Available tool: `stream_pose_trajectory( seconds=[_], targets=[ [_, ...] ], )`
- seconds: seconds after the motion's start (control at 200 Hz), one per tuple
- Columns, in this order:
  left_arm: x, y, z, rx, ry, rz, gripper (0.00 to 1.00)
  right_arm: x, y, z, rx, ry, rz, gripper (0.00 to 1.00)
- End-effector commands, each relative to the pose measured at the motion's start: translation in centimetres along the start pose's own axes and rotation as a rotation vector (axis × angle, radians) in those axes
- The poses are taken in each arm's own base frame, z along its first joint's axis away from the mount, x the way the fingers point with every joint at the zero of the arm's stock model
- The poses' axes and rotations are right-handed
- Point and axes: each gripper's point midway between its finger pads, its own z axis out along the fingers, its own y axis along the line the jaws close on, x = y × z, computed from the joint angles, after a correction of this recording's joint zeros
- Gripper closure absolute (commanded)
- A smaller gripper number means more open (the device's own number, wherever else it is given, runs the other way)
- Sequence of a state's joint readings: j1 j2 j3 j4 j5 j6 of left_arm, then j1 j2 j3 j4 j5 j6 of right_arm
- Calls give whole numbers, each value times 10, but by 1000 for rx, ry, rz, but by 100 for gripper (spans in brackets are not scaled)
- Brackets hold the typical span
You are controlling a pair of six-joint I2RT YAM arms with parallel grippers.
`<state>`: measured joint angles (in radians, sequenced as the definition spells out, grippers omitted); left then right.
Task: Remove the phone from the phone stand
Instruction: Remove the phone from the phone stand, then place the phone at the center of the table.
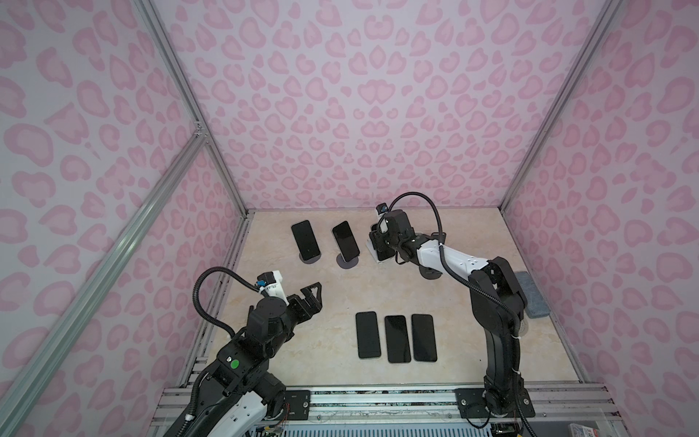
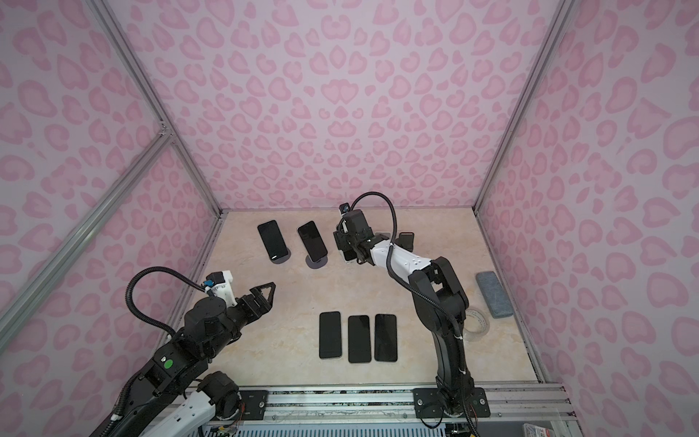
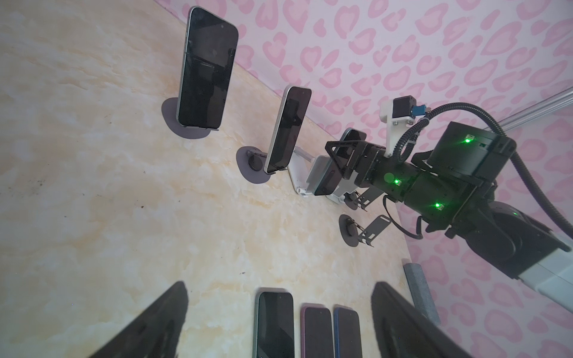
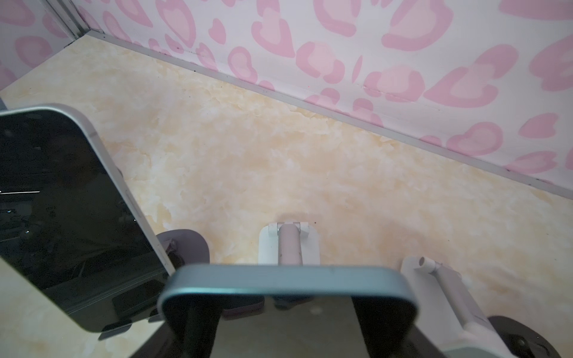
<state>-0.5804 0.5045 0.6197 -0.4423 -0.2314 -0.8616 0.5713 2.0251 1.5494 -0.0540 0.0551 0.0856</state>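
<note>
Clamping phone (image 3: 324, 181) seated in white stand (image 4: 290, 245): right gripper (image 3: 336, 158) jaws. Left gripper (image 1: 316, 295) jaws apart. Grip hidden in top views, plain in left wrist view.

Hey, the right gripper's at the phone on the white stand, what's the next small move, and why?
Probably a short, slow lift of the phone up and off the white stand. The right gripper appears closed on the phone's upper part, while the phone's lower end rests on the stand's lip; dragging it sideways might tip the stand.
</note>
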Motion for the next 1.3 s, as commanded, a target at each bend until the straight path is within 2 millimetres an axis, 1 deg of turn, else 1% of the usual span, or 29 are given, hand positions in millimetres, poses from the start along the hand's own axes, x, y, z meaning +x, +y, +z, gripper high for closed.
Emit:
stream_pose_trajectory(
  seconds=[0.0, 0.095, 0.125, 0.13, 0.145, 0.2, 0.22, 0.31, 0.4, 0.445, 0.495, 0.575, 0.655, 0.715, 0.84, 0.955, 1.0, 1.035, 1.045, 1.055, 1.11, 1.2, 1.295],
  targets=[
    [-7, -3, -2, 6, -26, -2, 5, -13, -7, -15, 50, -37, 29, 34],
    [-6, 5, 1, -36, -33, -33, 5, -16, -9, -32, 77, -48, 60, 34],
    [-5, 8, 4, -46, -32, -47, 5, -22, -9, -40, 85, -64, 69, 34],
    [-4, 8, 4, -48, -32, -50, 5, -15, -9, -39, 87, -49, 66, 34],
    [-3, 9, 5, -48, -32, -56, 5, -8, -9, -40, 94, -37, 68, 34],
    [1, 9, 12, -42, -26, -70, 5, -6, -8, -51, 107, -39, 74, 35],
    [3, 9, 14, -38, -22, -68, 5, -6, -7, -56, 111, -43, 77, 35],
    [3, -1, 21, -2, -10, -4, 5, 2, -3, -71, 115, -32, 83, 35],
    [1, -15, 22, 28, 15, 78, 5, 10, 3, -85, 115, -20, 82, 35],
    [-1, -20, 22, 41, 21, 111, 5, 11, 4, -92, 123, -24, 85, 35],
    [-2, -21, 24, 32, 23, 135, 5, 12, 10, -99, 121, -27, 96, 35],
    [-4, -12, 26, -19, 17, 142, 5, 13, 16, -107, 149, -23, 132, 35],
    [-5, -2, 29, -54, 13, 129, 5, 11, 29, -112, 154, -21, 155, 35],
    [-6, 5, 27, -73, 9, 117, 5, 4, 43, -116, 159, -38, 157, 36],
    [-14, 14, 12, -99, -29, 116, 5, -8, 66, -123, 155, -69, 168, 36],
    [-13, 22, 0, -80, -71, 82, 5, -13, 85, -126, 130, -90, 201, 37],
    [-14, 26, -5, -81, -87, 76, 5, -12, 95, -127, 123, -94, 205, 37],
    [-15, 29, -8, -85, -101, 75, 5, -4, 103, -125, 111, -76, 217, 37],
    [-14, 30, -9, -88, -101, 76, 5, -13, 107, -128, 96, -89, 234, 38],
    [-15, 30, -10, -87, -106, 74, 5, -14, 111, -129, 84, -89, 244, 38],
    [-14, 36, -14, -91, -121, 67, 5, -10, 131, -131, 41, -70, 266, 38],
    [-15, 43, -19, -94, -154, 39, 5, 4, 163, -135, 8, -50, 273, 38],
    [-17, 47, -24, -92, -188, 22, 5, 19, 182, -135, 8, -32, 282, 38]
  ],
)
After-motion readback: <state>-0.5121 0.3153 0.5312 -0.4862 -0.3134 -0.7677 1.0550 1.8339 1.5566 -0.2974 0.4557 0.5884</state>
